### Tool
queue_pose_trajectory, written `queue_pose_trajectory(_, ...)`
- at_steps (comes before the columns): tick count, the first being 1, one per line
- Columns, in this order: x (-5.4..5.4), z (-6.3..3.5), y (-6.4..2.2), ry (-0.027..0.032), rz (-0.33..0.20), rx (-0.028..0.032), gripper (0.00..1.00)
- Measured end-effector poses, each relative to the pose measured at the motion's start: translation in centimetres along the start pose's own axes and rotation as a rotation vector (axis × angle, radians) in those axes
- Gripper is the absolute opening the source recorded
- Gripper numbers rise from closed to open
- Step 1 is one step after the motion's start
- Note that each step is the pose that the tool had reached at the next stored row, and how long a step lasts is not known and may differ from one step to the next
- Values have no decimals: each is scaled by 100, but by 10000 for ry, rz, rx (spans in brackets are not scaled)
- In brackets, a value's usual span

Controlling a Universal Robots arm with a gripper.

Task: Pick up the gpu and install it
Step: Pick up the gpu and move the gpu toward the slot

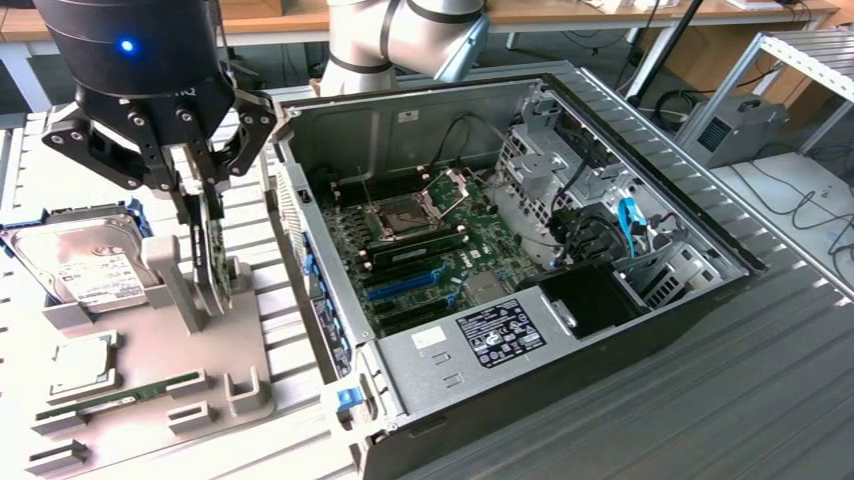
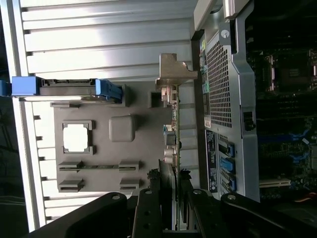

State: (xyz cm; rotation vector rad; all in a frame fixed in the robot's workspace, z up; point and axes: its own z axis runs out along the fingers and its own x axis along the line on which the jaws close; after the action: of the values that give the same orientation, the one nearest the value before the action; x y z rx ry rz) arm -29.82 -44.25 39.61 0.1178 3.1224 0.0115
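Observation:
The gpu [image 1: 211, 262] stands on edge in a slot of the grey holder [image 1: 251, 392], at the exterior view's left, beside the open computer case [image 1: 441, 345]. My gripper [image 1: 203, 205] comes down from above, its two fingers pressed on either side of the card's upper edge. In the wrist view the gpu [image 2: 171, 134] appears edge-on, with its silver end bracket [image 2: 174, 74] at the far end. The gripper [image 2: 169, 179] clamps the near part of the card. I cannot tell whether the card's lower edge still rests in the slot.
On the grey holder [image 2: 143, 124] also lie a hard drive [image 1: 83, 268] with blue rails, a CPU [image 1: 80, 365] and a RAM stick [image 1: 120, 395]. The case lies open with the motherboard [image 1: 427, 250] and blue slots [image 1: 400, 285] exposed. Its perforated wall [image 2: 222, 74] is close to the card.

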Motion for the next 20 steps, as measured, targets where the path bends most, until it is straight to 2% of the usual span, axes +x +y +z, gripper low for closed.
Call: queue_pose_trajectory(20,-2,-117,1,0,0,0,26)
